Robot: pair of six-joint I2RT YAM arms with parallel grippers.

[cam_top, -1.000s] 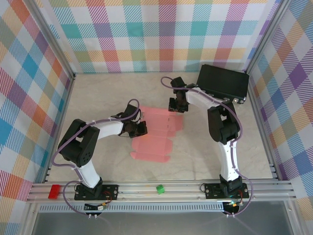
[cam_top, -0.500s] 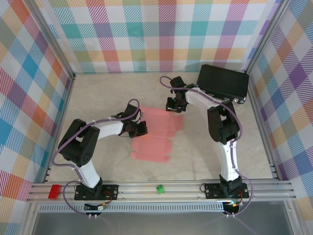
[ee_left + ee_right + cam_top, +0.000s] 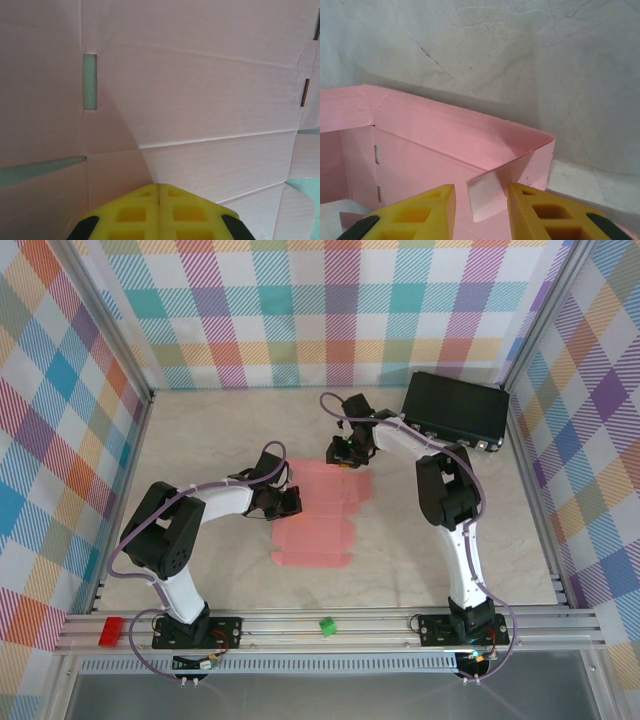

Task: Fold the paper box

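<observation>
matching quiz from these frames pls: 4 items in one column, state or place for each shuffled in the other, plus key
1 left claw
2 right claw
3 black case
4 red block

A open around a raised flap of the paper box
B far right corner of the table
C shut, over a flat panel of the paper box
D on the front rail, left end

Pairs: 1-C, 2-A, 3-B, 4-D
</observation>
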